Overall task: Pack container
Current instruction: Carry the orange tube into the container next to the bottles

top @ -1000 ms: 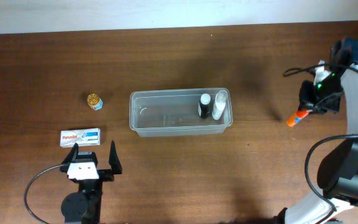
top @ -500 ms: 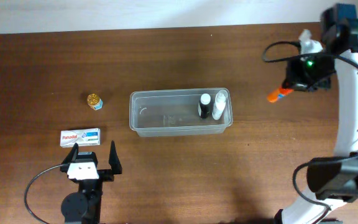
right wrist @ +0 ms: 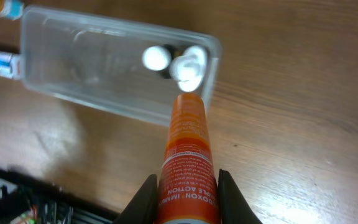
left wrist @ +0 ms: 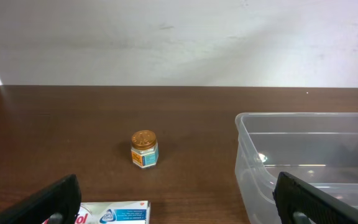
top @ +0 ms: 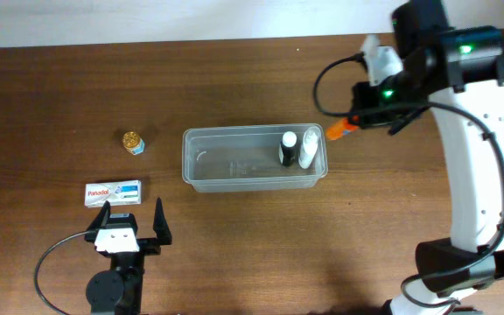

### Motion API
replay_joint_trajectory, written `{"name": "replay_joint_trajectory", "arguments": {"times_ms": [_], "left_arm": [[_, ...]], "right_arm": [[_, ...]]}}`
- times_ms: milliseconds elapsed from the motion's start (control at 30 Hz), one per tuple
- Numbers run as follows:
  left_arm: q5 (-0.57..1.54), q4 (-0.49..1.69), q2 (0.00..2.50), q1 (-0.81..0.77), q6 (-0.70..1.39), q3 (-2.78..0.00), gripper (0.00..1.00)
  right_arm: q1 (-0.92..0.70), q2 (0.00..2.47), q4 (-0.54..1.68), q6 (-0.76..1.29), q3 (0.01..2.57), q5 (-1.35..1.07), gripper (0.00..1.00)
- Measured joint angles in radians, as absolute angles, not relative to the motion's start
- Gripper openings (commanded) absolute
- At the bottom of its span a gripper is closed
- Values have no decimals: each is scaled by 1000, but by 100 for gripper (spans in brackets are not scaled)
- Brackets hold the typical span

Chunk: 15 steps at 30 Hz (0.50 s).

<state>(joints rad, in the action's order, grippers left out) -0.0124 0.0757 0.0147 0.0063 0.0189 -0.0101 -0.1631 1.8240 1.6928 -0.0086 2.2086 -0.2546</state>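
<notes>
The clear plastic container (top: 201, 162) sits mid-table, with a black bottle (top: 287, 149) and a white bottle (top: 308, 147) standing at its right end. It also shows in the left wrist view (left wrist: 253, 155) and the right wrist view (right wrist: 61, 68). My right gripper (right wrist: 187, 200) is shut on an orange tube (right wrist: 187, 146), held in the air just past the container's right end (top: 338, 129). My left gripper (top: 130, 219) is open and empty near the front left, just in front of a white and blue box (top: 113, 192).
A small gold-lidded jar (top: 133, 141) stands left of the container, also in the left wrist view (left wrist: 144, 149). The box shows at the bottom of the left wrist view (left wrist: 114, 213). A pale wall runs along the table's far edge.
My right arm has swung left with the orange tube, from the far right of the table to just beside the container's right end. The left arm has not moved.
</notes>
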Motion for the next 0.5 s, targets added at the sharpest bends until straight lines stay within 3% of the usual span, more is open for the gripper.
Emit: {"name": "replay_joint_trajectory", "arguments": {"times_ms": [500], "left_arm": [[-12, 76, 15, 6, 19, -10, 99]], "right_arm": [[-358, 1835, 1683, 46, 2187, -165, 17]]}}
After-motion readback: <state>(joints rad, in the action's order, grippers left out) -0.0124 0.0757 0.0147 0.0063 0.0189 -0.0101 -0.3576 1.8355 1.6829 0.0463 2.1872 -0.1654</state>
